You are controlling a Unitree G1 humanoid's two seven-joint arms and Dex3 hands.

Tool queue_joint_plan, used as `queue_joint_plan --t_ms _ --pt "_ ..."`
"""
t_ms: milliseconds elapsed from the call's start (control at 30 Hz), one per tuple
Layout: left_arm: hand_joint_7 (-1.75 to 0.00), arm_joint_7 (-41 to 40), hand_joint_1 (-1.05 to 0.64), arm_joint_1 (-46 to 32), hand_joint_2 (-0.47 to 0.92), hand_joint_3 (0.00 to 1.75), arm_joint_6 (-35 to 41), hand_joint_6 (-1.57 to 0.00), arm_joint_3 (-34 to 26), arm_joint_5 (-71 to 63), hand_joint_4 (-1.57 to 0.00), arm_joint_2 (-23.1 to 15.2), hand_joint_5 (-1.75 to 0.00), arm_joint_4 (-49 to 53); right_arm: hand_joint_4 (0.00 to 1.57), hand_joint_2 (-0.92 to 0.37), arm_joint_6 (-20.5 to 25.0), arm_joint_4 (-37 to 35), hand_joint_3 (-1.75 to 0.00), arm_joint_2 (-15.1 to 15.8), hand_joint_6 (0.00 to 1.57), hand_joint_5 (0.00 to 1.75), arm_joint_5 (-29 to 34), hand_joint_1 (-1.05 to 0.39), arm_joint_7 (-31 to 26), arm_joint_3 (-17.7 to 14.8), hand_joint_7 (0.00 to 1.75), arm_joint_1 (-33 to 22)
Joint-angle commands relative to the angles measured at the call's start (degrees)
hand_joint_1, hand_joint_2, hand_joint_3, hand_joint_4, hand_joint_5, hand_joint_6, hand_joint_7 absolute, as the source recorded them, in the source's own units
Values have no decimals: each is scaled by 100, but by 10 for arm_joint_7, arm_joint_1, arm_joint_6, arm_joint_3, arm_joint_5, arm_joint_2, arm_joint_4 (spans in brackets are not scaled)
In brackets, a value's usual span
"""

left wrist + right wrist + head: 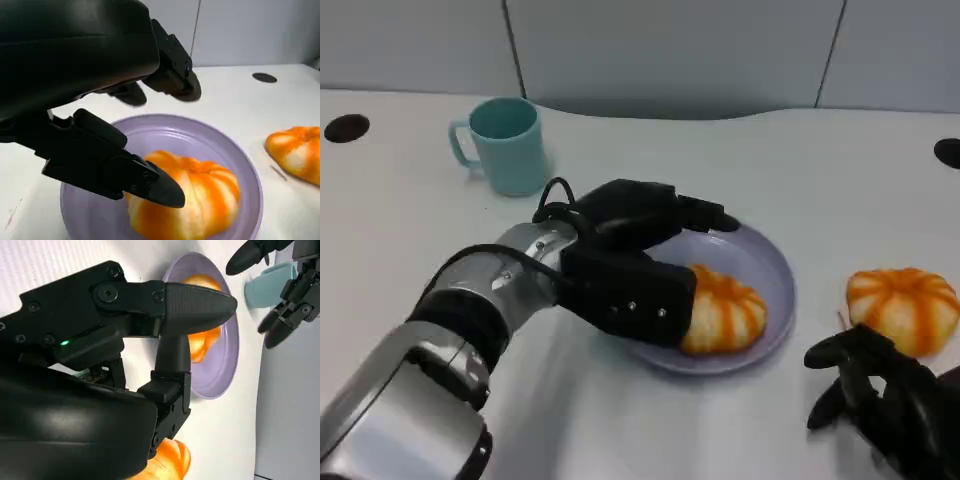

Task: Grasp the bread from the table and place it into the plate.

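Bread (pixel 723 312) lies inside the purple plate (pixel 775 262), toward the plate's near edge, orange-striped and pale between the stripes. Left hand (pixel 632 262) hangs over the plate's left half; its thumb side sits against the bread's left flank, upper fingers (pixel 172 70) spread above the plate's far rim, clear of the loaf. No grip on the bread: hand released, fingers apart. A second bread (pixel 903 306) rests on the table (pixel 400 230), beyond the plate from the left hand, just ahead of the right hand (pixel 880 395). Right hand holds nothing, fingers loosely apart, near the second loaf without touching it. Teal cup (pixel 505 145) stands upright behind the left forearm.
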State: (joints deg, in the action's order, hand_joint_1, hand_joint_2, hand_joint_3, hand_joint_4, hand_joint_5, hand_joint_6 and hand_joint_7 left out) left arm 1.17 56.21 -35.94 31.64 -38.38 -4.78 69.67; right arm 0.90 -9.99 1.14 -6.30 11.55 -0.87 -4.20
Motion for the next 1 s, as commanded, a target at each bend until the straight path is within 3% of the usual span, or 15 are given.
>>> queue_joint_plan --t_ms 33,233,400,533,633,800,900,933,1000 --pt "0 11 -81 25 92 8 1 -17 -8 8 0 -13 -12 -3 54 -92 11 -7 -56 3 42 175 -5 -29 -2 -5 152 -4" --pt "-1 6 -79 26 92 8 -9 -18 -20 17 -1 -31 -12 -15 54 -92 6 -9 -56 3 43 175 -8 -29 3 -6 153 -4" --pt "-5 52 -72 -65 92 8 -120 -27 -127 164 -16 -77 -22 -80 54 -92 5 -7 -59 5 42 175 -12 -28 4 -7 153 -9" --pt "-7 106 -65 -115 92 6 -150 -33 -173 250 -25 -78 -30 -112 54 -92 3 -10 -59 7 41 175 -15 -28 9 -9 153 -9" --pt "-8 221 -63 -227 92 8 -81 -37 -237 423 -34 -65 -38 -209 54 -92 9 -6 -57 9 41 175 -20 -29 11 -13 154 -9" --pt "-8 374 -64 -397 92 10 129 -47 -328 699 -40 -46 -58 -388 53 -92 27 2 -56 16 39 174 -11 -29 2 -12 152 -6" --pt "-10 389 -61 -467 92 9 243 -58 -367 786 -44 -46 -79 -459 53 -92 24 -3 -56 15 40 174 -14 -28 5 -12 152 -3" --pt "-13 386 -59 -482 92 9 267 -62 -376 793 -42 -49 -95 -474 53 -92 22 -5 -55 15 41 175 -15 -29 7 -13 152 -3" --pt "-15 379 -57 -505 92 9 301 -65 -390 793 -40 -53 -108 -495 54 -92 22 -5 -55 14 41 175 -18 -29 9 -13 152 -2"
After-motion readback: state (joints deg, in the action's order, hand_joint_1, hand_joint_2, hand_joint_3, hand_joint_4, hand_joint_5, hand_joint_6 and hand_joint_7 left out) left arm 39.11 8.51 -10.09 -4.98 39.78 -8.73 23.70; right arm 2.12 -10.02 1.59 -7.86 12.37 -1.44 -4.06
